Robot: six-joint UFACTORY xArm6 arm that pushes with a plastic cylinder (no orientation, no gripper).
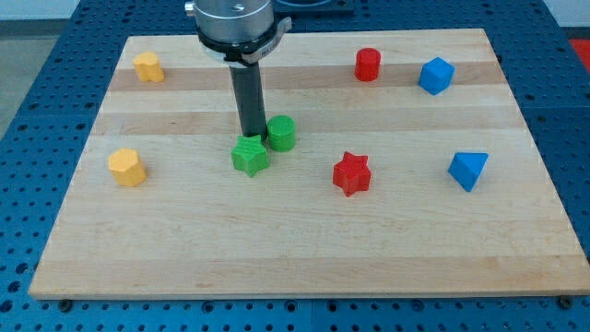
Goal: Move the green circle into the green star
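The green circle (281, 133) sits near the board's middle, just to the upper right of the green star (250, 156); the two look to be touching or nearly so. My tip (253, 137) is at the end of the dark rod, right behind the green star's top edge and against the green circle's left side.
A red star (351, 173) lies right of the green pair. A red cylinder (368, 65) and blue cube (436, 76) are at top right, a blue triangle (468, 170) at right. Yellow blocks sit at top left (148, 66) and left (127, 167). The wooden board (304, 249) ends in blue pegboard.
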